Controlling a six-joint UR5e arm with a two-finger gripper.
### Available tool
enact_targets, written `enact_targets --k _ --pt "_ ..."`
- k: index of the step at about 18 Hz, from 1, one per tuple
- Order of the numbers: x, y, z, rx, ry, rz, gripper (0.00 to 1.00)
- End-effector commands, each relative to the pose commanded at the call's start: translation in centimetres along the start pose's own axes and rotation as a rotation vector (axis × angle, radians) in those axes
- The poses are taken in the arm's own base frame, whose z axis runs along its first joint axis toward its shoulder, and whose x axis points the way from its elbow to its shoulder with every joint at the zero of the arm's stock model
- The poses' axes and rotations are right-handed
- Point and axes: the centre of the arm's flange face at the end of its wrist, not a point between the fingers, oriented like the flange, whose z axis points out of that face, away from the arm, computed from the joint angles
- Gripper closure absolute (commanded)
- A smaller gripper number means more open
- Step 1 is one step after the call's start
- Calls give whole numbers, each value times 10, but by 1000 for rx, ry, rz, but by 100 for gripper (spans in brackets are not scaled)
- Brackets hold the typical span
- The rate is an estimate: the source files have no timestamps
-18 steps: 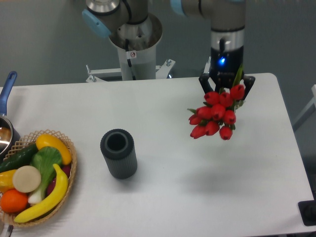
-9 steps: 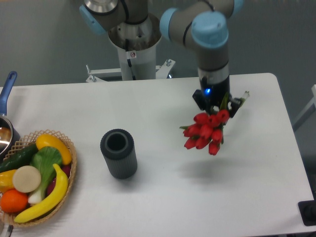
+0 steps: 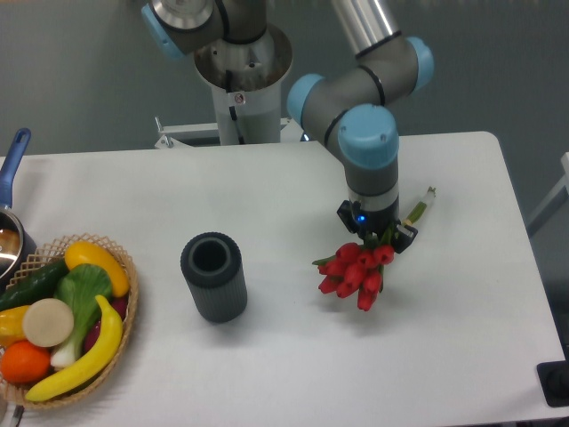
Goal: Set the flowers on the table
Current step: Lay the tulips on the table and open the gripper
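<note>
Seemingly clamped on the stems, the black two-finger gripper (image 3: 377, 233) holds the bunch of red tulips with green leaves (image 3: 354, 269) low over the white matte tabletop (image 3: 462, 294), right of the dark ribbed cylinder vase (image 3: 213, 276). Light, floppy and bruisable, they are best held by the tied stems; blooms droop forward, pale stem-ends poking behind.

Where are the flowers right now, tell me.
The flowers are right of centre over the table, held in the tool with blooms pointing down-left and stems angling up-right, well to the right of the dark ribbed vase.
</note>
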Motion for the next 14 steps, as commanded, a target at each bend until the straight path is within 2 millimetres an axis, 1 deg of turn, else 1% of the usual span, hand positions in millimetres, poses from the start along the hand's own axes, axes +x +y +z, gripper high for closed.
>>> enact_targets --k 1,2,3,5,8,9,10,12,14 --pt "0 0 0 1 1 0 51" --pt "-2 -1 -2 4 -6 1 33" --pt "-5 -2 -5 8 -15 0 10" --pt "-8 -1 -13 15 -30 -3 0" --pt "-9 0 -20 25 -41 -8 0" --pt "-10 1 -27 31 -51 -9 0" --pt "-12 4 -37 42 -66 -15 0" --pt "-22 12 -61 77 -100 -27 0" --pt "-34 24 -93 145 -133 -43 0"
